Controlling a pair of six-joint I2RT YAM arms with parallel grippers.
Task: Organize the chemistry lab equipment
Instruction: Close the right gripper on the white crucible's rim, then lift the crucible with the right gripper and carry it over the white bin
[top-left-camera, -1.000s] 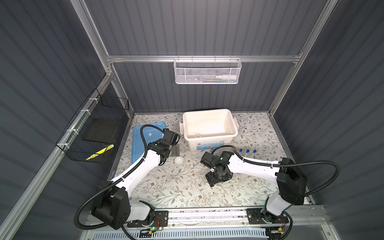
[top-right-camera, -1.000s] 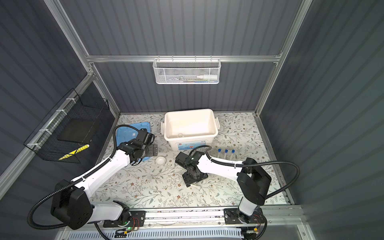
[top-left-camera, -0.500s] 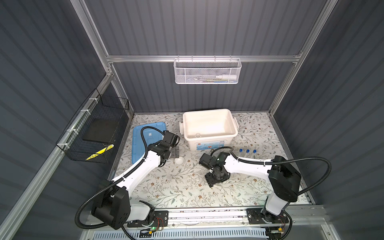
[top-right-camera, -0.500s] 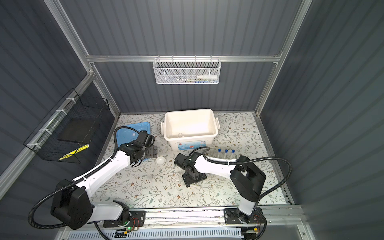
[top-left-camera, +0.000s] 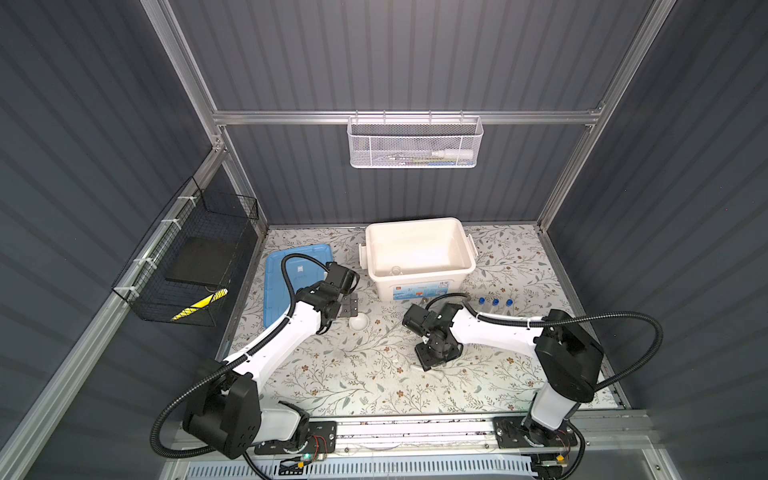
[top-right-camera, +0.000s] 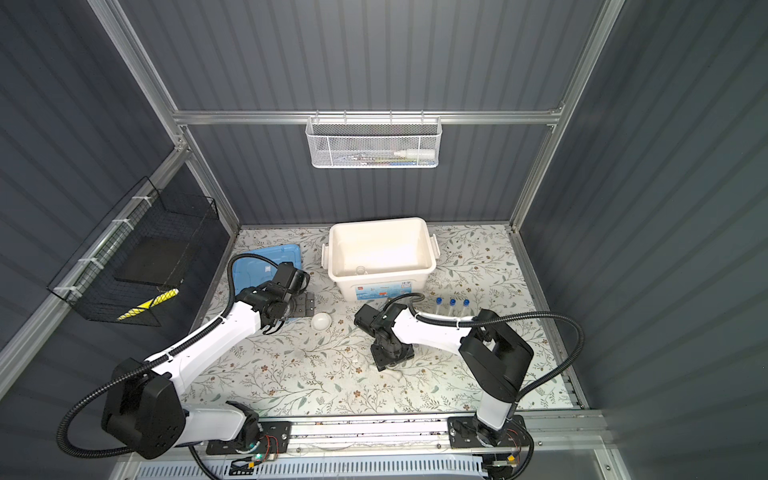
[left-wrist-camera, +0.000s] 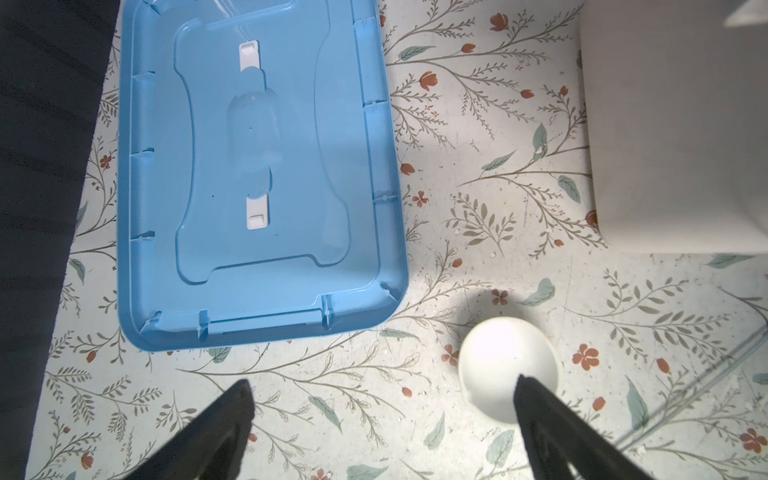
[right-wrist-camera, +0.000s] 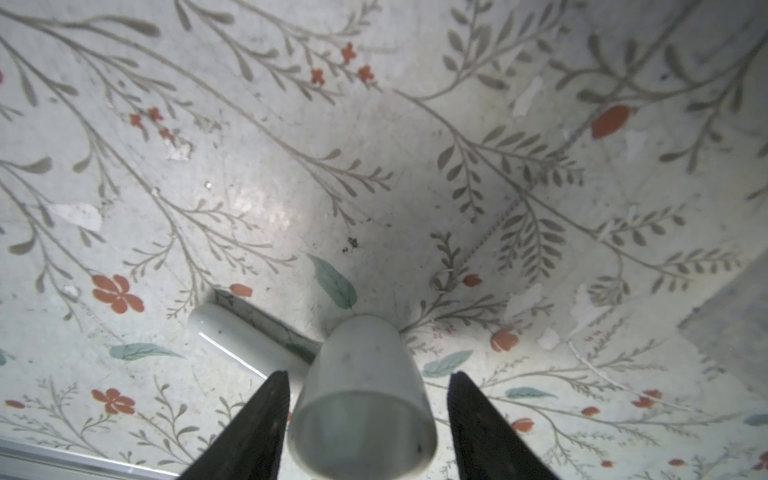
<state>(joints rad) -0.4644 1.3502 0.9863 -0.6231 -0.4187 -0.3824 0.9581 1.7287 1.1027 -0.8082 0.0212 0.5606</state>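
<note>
Closest to me, at about 5 o'clock on the floral table (top-left-camera: 332, 374), my right gripper (right-wrist-camera: 368, 376) points down with its jaws spread either side of a small white cup (right-wrist-camera: 361, 399). A strip of table shows between the cup and one finger, so nothing is pinched. The white pestle (right-wrist-camera: 237, 336) lies on the table just beside that cup, with one end hidden behind it.

Further out, near 9 o'clock, my left gripper (left-wrist-camera: 384, 384) hangs with its jaws spread wide. One fingertip (left-wrist-camera: 536, 399) overlaps the rim of a white bowl (left-wrist-camera: 507, 365) in the wrist view; I cannot tell whether it touches.

At 3 o'clock, three blue-capped test tubes (top-left-camera: 495, 302) sit in a row just past the right arm. The blue lid (top-left-camera: 274, 282) lies flat at 10 o'clock. At 12 o'clock sits the open white tub (top-left-camera: 419, 286), with a small clear beaker (top-left-camera: 397, 271) inside by its front wall. High on the back wall hangs a white mesh basket (top-left-camera: 415, 143).
</note>
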